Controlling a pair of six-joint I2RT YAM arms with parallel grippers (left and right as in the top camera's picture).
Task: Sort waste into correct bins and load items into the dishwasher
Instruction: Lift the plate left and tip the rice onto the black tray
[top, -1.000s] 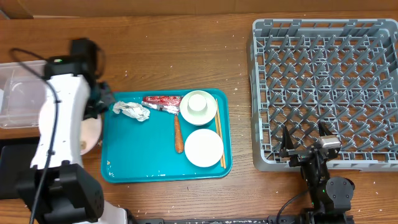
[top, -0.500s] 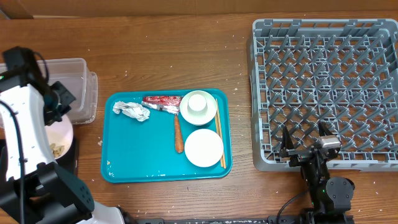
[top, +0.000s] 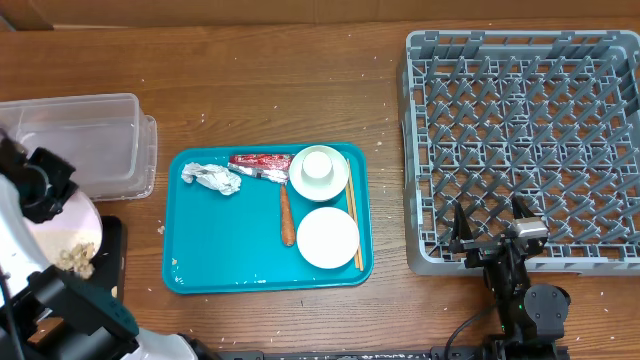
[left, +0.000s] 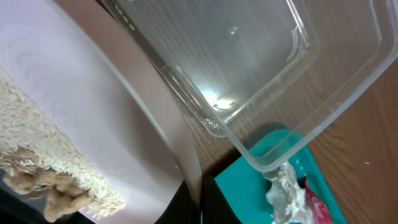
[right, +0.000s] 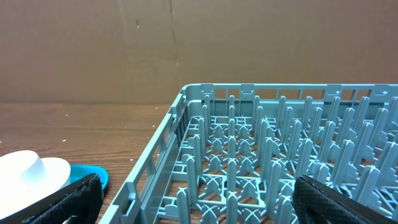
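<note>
"Where was your left hand (top: 47, 193)?"

"At the bench's far left, clenched, as far as I could judge on the rim of the large plate (top: 72, 225). It held the plate above the black tray (top: 110, 250), just in front of the clear tub (top: 90, 140). The rice scraps (top: 75, 258) lay at the plate's near edge, so I judged a tilt toward me would drop them."

"And the rest?"

"Mid-bench, on the teal tray (top: 220, 255), the wooden spoon pointed its long axis away from me. My right hand (top: 490, 228) stood empty, its 2 fingers spread wide, at the dish rack (top: 520, 140), far nearer it than my left."
</note>
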